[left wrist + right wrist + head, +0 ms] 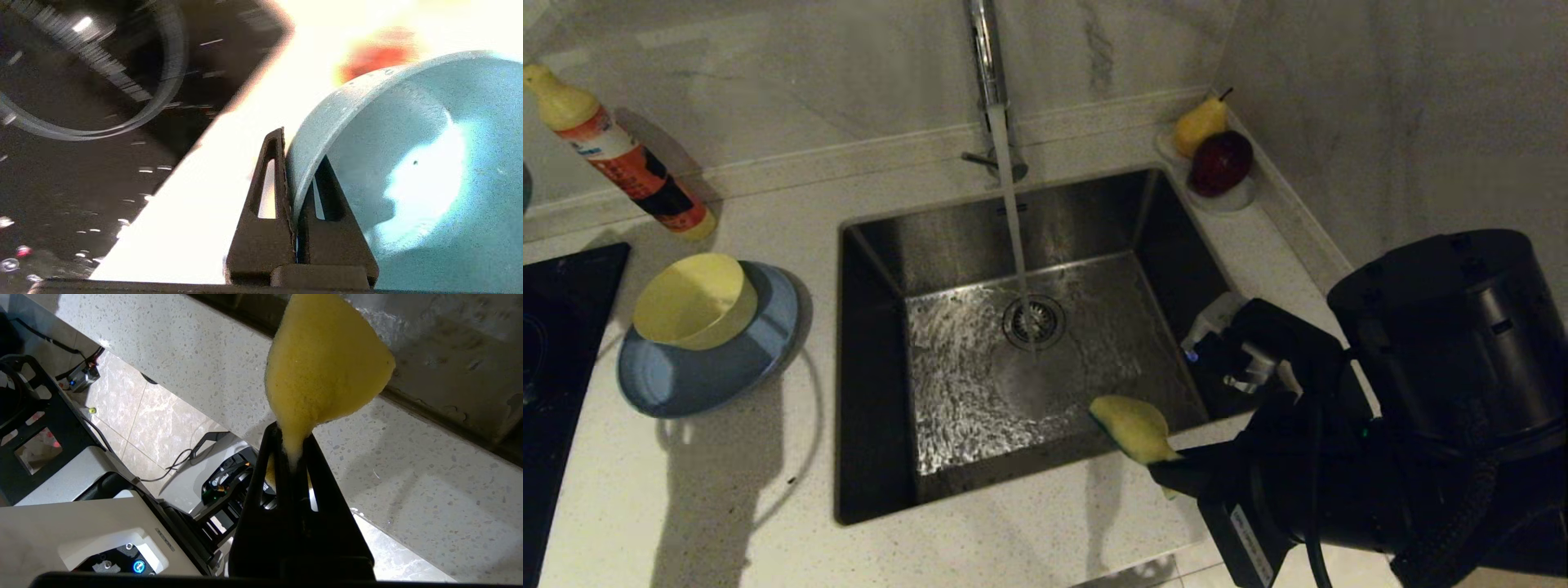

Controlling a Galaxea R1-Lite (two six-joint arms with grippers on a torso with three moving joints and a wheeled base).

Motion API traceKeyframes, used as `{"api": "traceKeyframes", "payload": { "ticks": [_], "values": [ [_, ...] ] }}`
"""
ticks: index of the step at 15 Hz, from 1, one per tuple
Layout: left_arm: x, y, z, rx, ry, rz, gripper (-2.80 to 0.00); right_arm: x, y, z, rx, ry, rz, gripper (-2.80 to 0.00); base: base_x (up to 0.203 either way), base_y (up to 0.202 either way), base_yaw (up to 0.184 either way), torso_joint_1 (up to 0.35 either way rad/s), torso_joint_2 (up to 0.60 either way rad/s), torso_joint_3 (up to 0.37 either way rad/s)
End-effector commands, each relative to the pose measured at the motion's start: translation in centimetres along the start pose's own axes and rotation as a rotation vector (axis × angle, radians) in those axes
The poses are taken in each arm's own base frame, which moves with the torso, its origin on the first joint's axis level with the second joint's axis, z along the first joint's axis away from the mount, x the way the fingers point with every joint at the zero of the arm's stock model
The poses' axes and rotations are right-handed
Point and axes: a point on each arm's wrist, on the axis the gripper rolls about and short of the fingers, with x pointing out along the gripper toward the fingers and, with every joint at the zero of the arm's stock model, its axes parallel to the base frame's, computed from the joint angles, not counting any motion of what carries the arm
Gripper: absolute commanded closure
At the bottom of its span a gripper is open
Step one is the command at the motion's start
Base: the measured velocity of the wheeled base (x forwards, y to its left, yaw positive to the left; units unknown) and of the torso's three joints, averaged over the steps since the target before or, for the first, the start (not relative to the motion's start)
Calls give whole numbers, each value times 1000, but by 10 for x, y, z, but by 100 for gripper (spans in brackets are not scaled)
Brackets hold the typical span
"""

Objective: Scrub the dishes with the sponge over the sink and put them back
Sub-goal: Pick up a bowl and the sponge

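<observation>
Water runs from the tap (pixel 985 57) into the steel sink (pixel 964 384), onto its drain (pixel 1035 322). My right gripper (pixel 1168 469) (pixel 292 433) is shut on the yellow sponge (pixel 1134 425) (pixel 327 363), held over the sink's near right corner. On the counter to the sink's left, the pale yellow bowl (pixel 690 302) leans tilted on the light-blue plate (pixel 686 384). In the left wrist view my left gripper (pixel 300 147) is shut on the rim of the teal-blue bowl (pixel 408 171), one finger inside and one outside. That gripper is outside the head view.
A detergent bottle (pixel 621 159) leans at the back left. The black cooktop (pixel 556 343) (pixel 81 143) borders the counter on the left. A small dish with a pear (pixel 1199 122) and a red fruit (pixel 1221 162) sits at the sink's back right corner.
</observation>
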Motion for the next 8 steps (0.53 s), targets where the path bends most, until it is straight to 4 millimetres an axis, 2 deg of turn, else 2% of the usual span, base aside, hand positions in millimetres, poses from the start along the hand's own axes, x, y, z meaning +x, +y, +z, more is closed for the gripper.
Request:
{"api": "traceKeyframes", "payload": {
  "ticks": [1,3,5,8],
  "values": [
    [-71,-42,-6,82,-50,-205,0,1,0,0,1,2,-1,0,0,0,0,0,0,0],
    [-85,-64,-25,136,48,-344,0,-1,0,1,4,-5,0,0,0,0,0,0,0,0],
    [-86,-83,-43,196,147,-453,0,-5,0,2,11,-15,3,0,0,0,0,0,0,0],
    [-69,-107,-73,313,248,-500,0,-10,0,4,15,-33,5,0,0,0,0,0,0,0]
  ]
}}
